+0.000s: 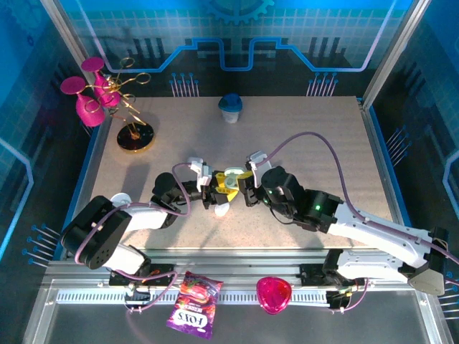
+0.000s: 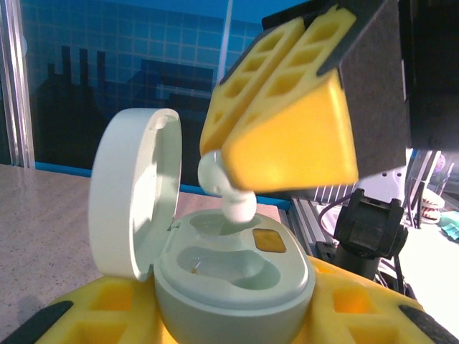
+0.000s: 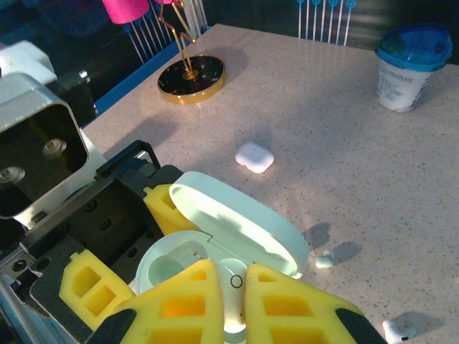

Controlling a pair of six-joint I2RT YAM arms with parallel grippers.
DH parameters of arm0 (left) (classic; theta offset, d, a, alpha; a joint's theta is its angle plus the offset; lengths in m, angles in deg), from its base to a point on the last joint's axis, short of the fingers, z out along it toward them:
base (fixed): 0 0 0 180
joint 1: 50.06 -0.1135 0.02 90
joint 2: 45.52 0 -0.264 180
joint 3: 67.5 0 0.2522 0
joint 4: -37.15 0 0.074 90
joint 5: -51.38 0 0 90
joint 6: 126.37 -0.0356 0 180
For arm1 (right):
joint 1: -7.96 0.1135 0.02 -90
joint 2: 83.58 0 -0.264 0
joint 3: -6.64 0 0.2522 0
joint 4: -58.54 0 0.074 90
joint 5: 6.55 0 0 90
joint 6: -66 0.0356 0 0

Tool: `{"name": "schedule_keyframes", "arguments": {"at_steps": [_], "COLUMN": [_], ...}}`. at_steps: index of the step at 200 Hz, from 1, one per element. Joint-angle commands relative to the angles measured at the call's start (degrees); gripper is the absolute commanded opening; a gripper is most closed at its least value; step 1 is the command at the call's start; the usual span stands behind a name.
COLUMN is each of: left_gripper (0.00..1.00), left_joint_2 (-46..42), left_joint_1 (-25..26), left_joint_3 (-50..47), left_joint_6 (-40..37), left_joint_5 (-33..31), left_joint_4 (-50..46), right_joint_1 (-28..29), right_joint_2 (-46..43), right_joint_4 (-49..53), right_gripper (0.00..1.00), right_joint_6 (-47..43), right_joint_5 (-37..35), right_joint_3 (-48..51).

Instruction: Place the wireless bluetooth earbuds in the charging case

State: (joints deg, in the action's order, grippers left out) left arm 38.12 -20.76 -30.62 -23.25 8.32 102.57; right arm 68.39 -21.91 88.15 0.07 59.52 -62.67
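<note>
Left end effector (image 1: 216, 193) is gripping the open case (image 2: 237, 287), near socket lying empty; right end effector (image 3: 228, 297) is pinching an earbud (image 2: 229, 193) near-upright over it, tip pointing toward 6 o'clock.

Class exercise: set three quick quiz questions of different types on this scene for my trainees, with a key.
1. True or false: the mint charging case gripped by the left pincer is closed.
2. Fill the gap: the right pincer holds an ____ just above that case.
3. Where is the small closed white case? A: lying on the table. B: inside the mint charging case. C: in the right pincer.
Key: 1 false, it stands open. 2 earbud. 3 A.
</note>
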Motion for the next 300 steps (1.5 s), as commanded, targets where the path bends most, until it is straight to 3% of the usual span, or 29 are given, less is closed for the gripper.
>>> {"name": "schedule_keyframes", "arguments": {"at_steps": [1, 96, 129, 196, 245, 300], "left_gripper": [0.22, 0.23, 0.23, 0.23, 0.23, 0.23], "left_joint_2": [-0.6, -1.3, -1.2, -1.9, -4.2, -7.2], "left_joint_1": [-0.4, -0.4, -0.4, -0.4, -0.4, -0.4], "left_joint_3": [1.1, 0.8, 0.7, -0.2, -1.3, -2.7], "left_joint_6": [1.0, 1.1, 0.6, -2.7, -4.7, -7.6], "left_joint_5": [0.6, 0.4, 0.5, 1.0, 0.8, 3.3], "left_joint_4": [1.1, 1.1, 1.2, 1.2, 1.2, 1.2], "right_joint_1": [0.8, 0.7, 0.6, -1.6, -9.7, -22.1], "right_joint_2": [0.6, -0.5, -1.3, -9.4, -14.9, -13.7], "right_joint_4": [-1.2, 2.1, -0.2, -9.7, -12.8, -19.4], "right_gripper": [0.1, 0.11, 0.37, 0.58, 0.59, 0.58], "right_joint_6": [-1.5, -2.5, -3.3, -0.4, 9.0, 18.7], "right_joint_5": [1.0, -0.9, 1.9, 6.1, 8.2, 21.7], "right_joint_3": [-0.2, 0.5, 0.5, 6.9, 14.0, 21.7]}}
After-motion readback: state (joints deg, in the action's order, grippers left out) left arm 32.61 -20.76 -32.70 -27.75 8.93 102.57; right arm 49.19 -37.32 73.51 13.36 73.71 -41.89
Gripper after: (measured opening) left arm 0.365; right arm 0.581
